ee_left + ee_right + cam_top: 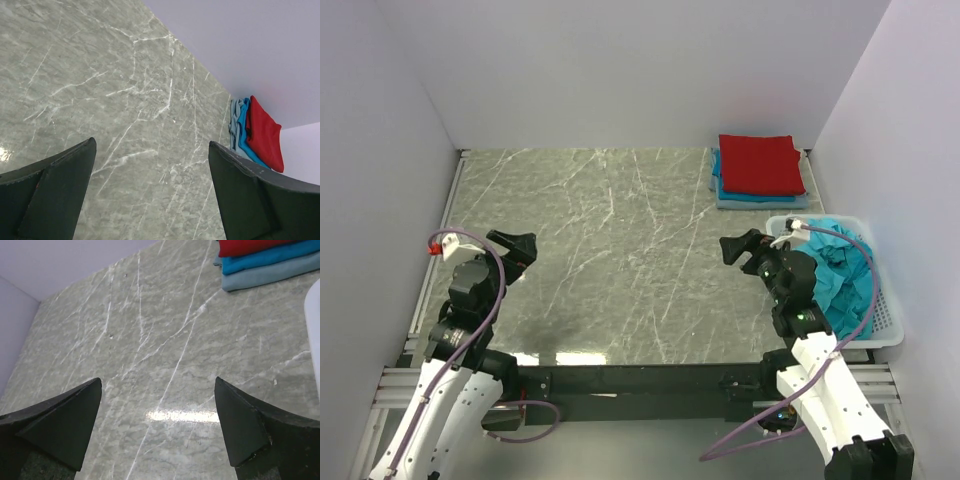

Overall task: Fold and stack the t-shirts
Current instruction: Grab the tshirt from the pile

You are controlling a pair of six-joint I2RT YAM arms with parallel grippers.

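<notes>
A folded stack of t-shirts point(758, 168) lies at the table's far right, red on top of blue and pale teal layers; it also shows as the stack point(257, 134) in the left wrist view and the stack point(265, 260) in the right wrist view. Crumpled turquoise t-shirts point(840, 275) fill the white basket point(888, 328) at the right edge. My left gripper point(518, 243) hangs open over bare marble at the near left. My right gripper point(740, 243) is open too, just left of the basket, with nothing between its fingers.
The grey marble table point(610, 250) is walled in white on three sides. The basket's rim point(315, 325) shows at the right edge of the right wrist view. Purple cables loop beside both arms.
</notes>
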